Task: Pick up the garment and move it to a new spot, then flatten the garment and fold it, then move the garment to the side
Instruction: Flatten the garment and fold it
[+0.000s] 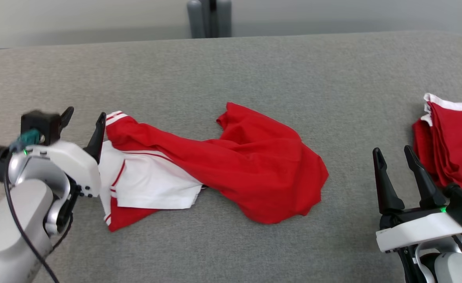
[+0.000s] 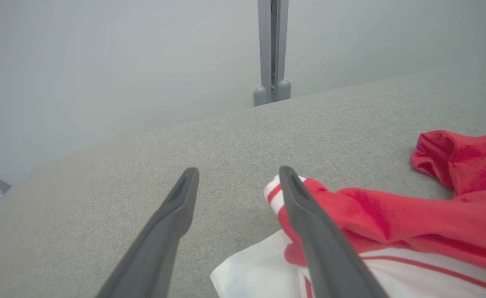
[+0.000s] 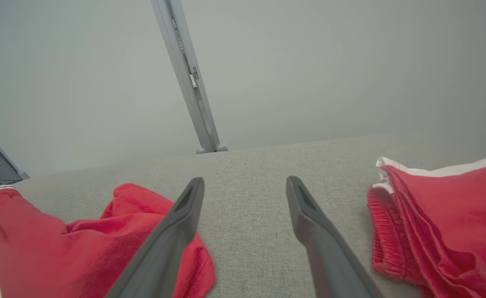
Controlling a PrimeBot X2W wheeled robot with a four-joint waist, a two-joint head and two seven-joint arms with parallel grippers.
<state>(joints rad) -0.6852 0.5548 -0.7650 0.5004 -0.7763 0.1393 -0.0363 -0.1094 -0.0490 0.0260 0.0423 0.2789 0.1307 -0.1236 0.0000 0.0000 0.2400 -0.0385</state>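
– Head view first: where is the garment point(image 1: 215, 165)?
– Near the middle of the grey table point(image 1: 231, 67). It is a red and white heap, bunched and twisted, with a white panel turned up on its left part and rumpled red cloth toward the right. It rests on the table along its whole length.
– How much of the job looks done?
– Little, by the look of it. The garment is neither flat nor folded, and the pictures do not tell whether this is already its new spot. Flattening, folding and the move to the side all seem left to do.
– And the robot's left gripper point(image 1: 84, 126)?
– Spread wide and holding nothing. One finger stands right at the striped cuff on the garment's left end. In the left wrist view that finger crosses the cuff, while the gap between the fingers lies over bare table. Whether it touches the cloth cannot be told.
– The right gripper point(image 1: 392, 151)?
– Also spread and empty, over bare table, apart from the garment's right edge. It sits between the garment and a folded pile point(image 1: 455, 137) of red cloth with white trim at the right.
– What does that pile suggest?
– Probably that finished pieces go there, so this garment may end up on that side. That is only a guess.
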